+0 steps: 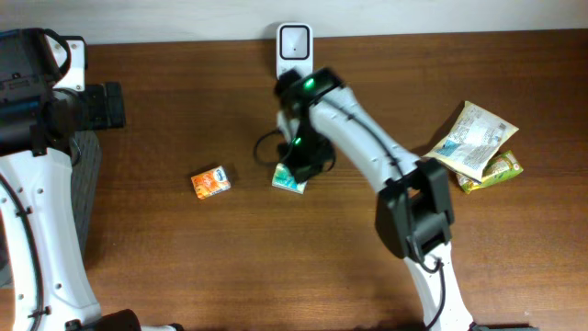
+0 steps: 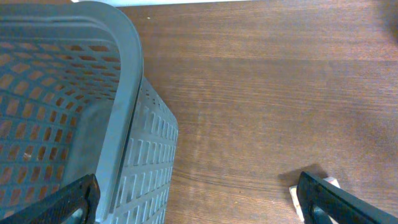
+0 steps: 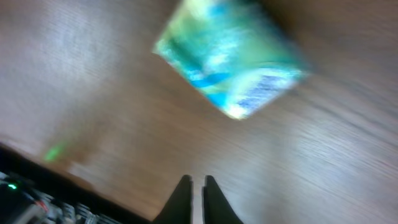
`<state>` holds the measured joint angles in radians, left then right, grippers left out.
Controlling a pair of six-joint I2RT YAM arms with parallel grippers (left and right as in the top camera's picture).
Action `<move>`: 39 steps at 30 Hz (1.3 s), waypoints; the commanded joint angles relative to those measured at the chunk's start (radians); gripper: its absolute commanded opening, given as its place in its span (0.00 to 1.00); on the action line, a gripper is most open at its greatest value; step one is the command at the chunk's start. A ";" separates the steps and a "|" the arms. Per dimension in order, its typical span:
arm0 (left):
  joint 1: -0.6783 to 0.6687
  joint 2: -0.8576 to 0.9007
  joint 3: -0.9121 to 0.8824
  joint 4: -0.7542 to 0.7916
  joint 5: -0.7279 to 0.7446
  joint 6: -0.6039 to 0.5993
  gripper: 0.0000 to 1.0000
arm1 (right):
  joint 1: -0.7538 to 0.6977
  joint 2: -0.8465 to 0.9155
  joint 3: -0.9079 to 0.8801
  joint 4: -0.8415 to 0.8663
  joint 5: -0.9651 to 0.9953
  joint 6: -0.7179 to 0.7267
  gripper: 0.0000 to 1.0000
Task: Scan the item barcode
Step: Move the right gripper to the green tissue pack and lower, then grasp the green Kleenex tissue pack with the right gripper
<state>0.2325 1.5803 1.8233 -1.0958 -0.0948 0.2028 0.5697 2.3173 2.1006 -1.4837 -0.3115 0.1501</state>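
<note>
Brown table (image 1: 276,267), green packet (image 3: 230,62) — orange carton (image 1: 210,182), basket (image 2: 124,93)

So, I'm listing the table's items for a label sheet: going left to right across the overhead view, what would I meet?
Grey basket → orange carton → teal packet → beige snack pouch.

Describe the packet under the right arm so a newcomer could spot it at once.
Find the white scanner at the far edge of the table and follow the right arm toward you. Beside its wrist a small packet lies flat on the wood. It alone is teal and green: its left neighbour is an orange packet, and far right lie a cream packet and a yellow-green packet.
</note>
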 commanded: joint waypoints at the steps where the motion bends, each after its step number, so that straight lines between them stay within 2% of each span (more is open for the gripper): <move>1: 0.006 0.000 -0.002 0.002 -0.003 0.016 0.99 | 0.068 0.003 -0.101 0.063 -0.010 -0.022 0.06; 4: 0.006 0.000 -0.002 0.001 -0.003 0.016 0.99 | 0.077 0.003 -0.175 0.121 0.031 -0.010 0.05; 8: 0.006 0.000 -0.002 0.002 -0.003 0.016 0.99 | 0.046 0.003 -0.236 0.165 0.259 0.080 0.04; 12: 0.006 0.000 -0.002 0.001 -0.003 0.016 0.99 | -0.021 0.003 -0.248 0.246 0.290 0.079 0.04; 15: 0.006 0.000 -0.002 0.001 -0.003 0.016 0.99 | -0.062 0.003 -0.248 0.316 0.265 0.078 0.04; 19: 0.006 0.000 -0.002 0.001 -0.003 0.016 0.99 | -0.121 0.003 -0.247 0.394 0.114 0.046 0.04; 24: 0.006 0.000 -0.002 0.002 -0.003 0.016 0.99 | -0.142 -0.016 -0.174 0.286 -0.154 -0.147 0.11; 32: 0.006 0.000 -0.002 0.001 -0.003 0.016 0.99 | -0.057 -0.049 -0.130 0.169 -0.099 -0.219 0.11; 39: 0.006 0.000 -0.002 0.001 -0.003 0.016 0.99 | 0.006 -0.035 -0.254 0.243 -0.037 -0.201 0.10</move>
<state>0.2325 1.5803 1.8233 -1.0966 -0.0944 0.2028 0.5674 2.2997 1.8935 -1.2610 -0.4015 -0.0566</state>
